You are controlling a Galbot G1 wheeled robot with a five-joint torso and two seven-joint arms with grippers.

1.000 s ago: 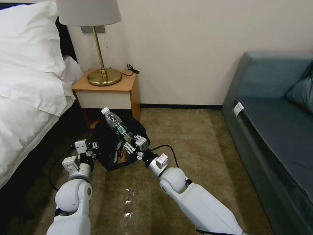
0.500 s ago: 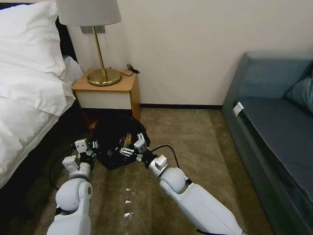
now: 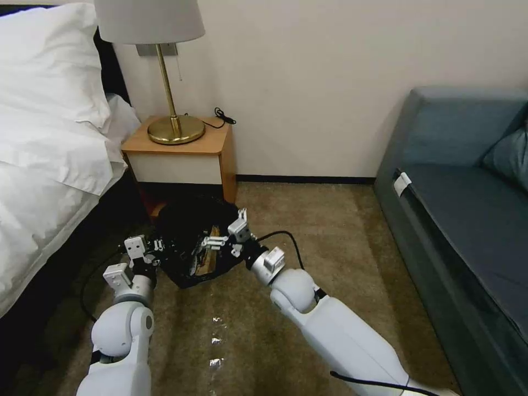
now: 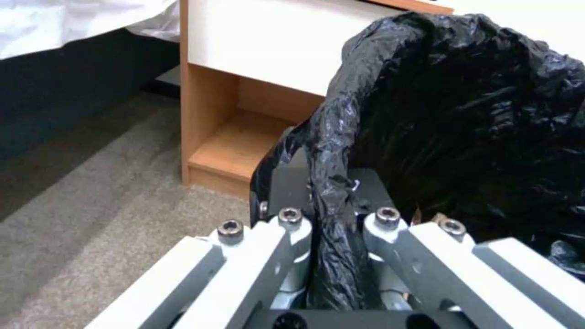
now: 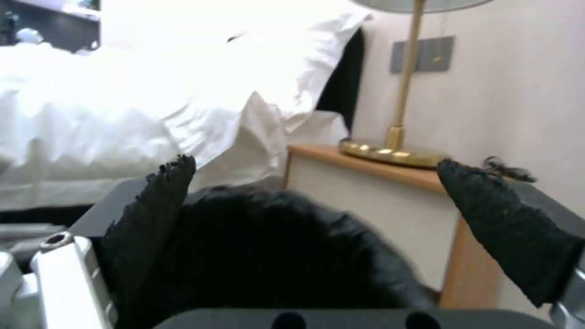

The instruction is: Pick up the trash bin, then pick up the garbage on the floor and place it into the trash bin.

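trash bin [image 3: 190,242]: crinkled black liner, contents unclear | left gripper [image 4: 332,228]: clamped on rim | right gripper [image 3: 223,234]: fingers spread, empty

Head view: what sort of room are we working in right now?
Most likely a hotel bedroom: a bed with white linen, a wooden nightstand carrying a brass lamp, and a blue-grey sofa, all on brown carpet.
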